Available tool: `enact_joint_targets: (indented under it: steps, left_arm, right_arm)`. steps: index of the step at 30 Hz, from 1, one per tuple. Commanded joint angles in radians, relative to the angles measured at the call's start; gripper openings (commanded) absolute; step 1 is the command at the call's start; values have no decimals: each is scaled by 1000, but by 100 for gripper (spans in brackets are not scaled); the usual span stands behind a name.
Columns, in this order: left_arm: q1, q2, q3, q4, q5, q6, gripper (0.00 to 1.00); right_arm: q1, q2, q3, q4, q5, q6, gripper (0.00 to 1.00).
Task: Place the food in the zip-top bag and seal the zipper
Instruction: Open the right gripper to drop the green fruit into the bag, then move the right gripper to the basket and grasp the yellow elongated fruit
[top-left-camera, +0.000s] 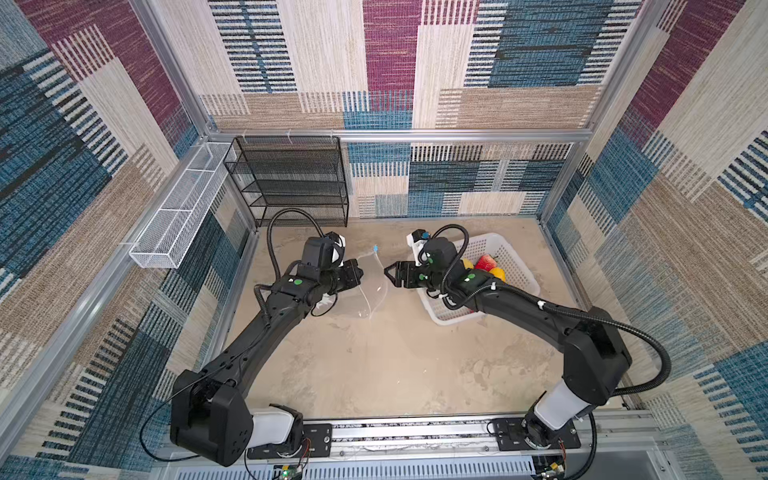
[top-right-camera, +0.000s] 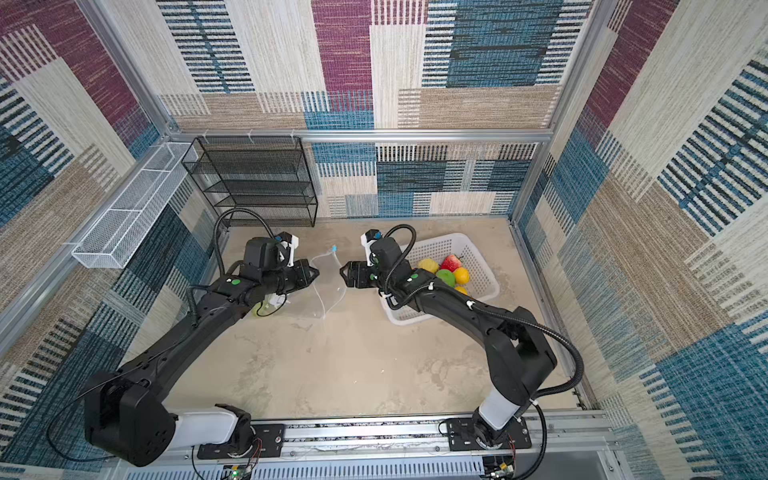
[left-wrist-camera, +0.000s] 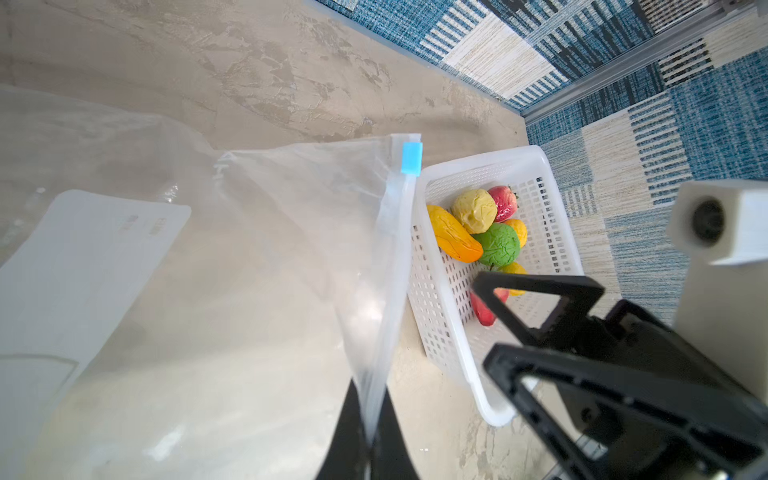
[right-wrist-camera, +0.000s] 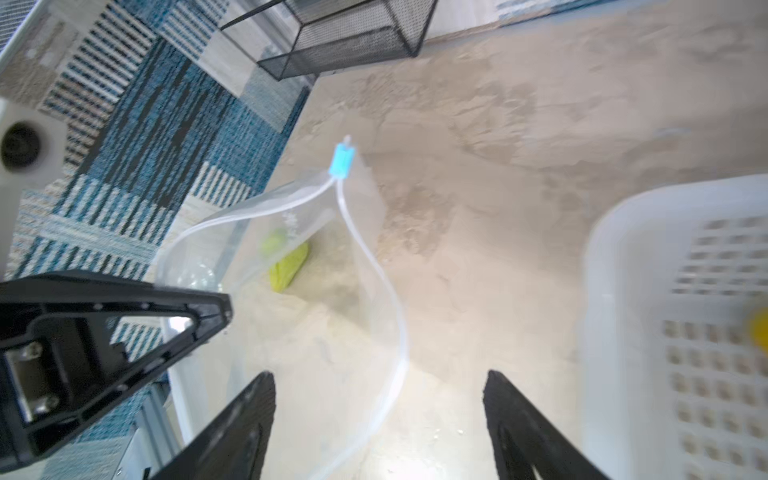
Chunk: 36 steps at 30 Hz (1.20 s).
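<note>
Zip-top bag (top-left-camera: 368, 291): on the tabletop (top-left-camera: 374, 365), just beside the white basket (top-left-camera: 492, 240), mouth open.
Left pincer (top-left-camera: 360, 272): squeezed shut on the zipper (left-wrist-camera: 395, 249).
Right pincer (right-wrist-camera: 378, 374): wide open, holding nothing, between bag and basket.
Food (top-right-camera: 445, 277): mostly in the basket; one green piece (right-wrist-camera: 286, 266) in the bag.

left fingers (left-wrist-camera: 347, 440): pinched together | right fingers (right-wrist-camera: 528, 436): spread wide | arms: bent inward
</note>
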Motion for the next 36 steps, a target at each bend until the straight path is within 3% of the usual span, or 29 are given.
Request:
enact_joint_targets:
  steps: [1, 8, 13, 18, 27, 36]
  left_arm:
    - [1, -5, 1, 12, 12, -4, 0]
    - [1, -2, -2, 22, 27, -1, 0]
    - [1, 9, -2, 21, 29, 3, 0]
    - [1, 21, 1, 23, 42, -2, 0]
    - [1, 19, 3, 20, 43, 3, 0]
    - [2, 3, 3, 17, 29, 10, 0]
  right_arm:
    - [-57, -42, 4, -117, 90, -108, 81]
    - [-163, -7, 55, -321, 241, -386, 84]
    - [-165, 62, 65, -356, 387, -501, 86]
    - [-165, 158, 113, -390, 459, -591, 84]
    - [-167, 303, 215, -380, 433, -783, 80]
    - [-177, 409, 284, -386, 406, -814, 77]
